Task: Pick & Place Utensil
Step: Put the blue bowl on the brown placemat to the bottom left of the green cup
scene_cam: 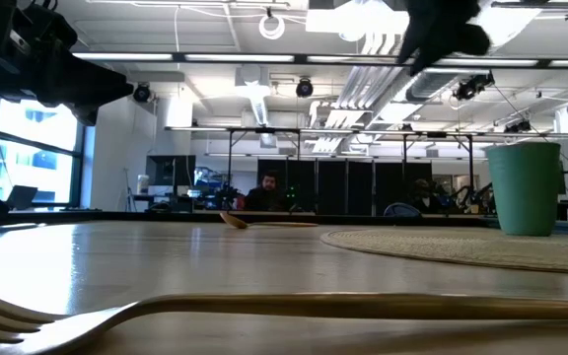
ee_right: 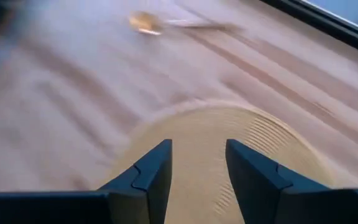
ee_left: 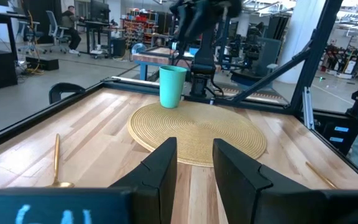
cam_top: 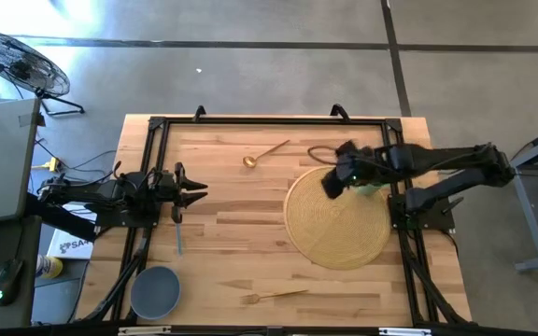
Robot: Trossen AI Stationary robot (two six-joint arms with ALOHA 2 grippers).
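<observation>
Gold spoon (cam_top: 263, 153) lies on the wooden table (cam_top: 222, 233) near its far edge, its round bowl toward the left arm, slim handle angled away. Nothing lies between it and the round woven placemat (cam_top: 337, 219) beside it, where a teal cup (ee_left: 172, 86) stands at the rim. Above that mat hangs the right gripper (ee_right: 196, 163), jaws open and empty. Toward the front edge lie a gold fork (cam_top: 274, 296) and a grey bowl (cam_top: 155, 290). Left gripper (cam_top: 192, 192) waits, jaws apart, at the left side.

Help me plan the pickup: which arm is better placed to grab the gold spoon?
Probably the right. Its open gripper hovers over the woven mat, facing the gold spoon. The left gripper waits at the table's left edge.
</observation>
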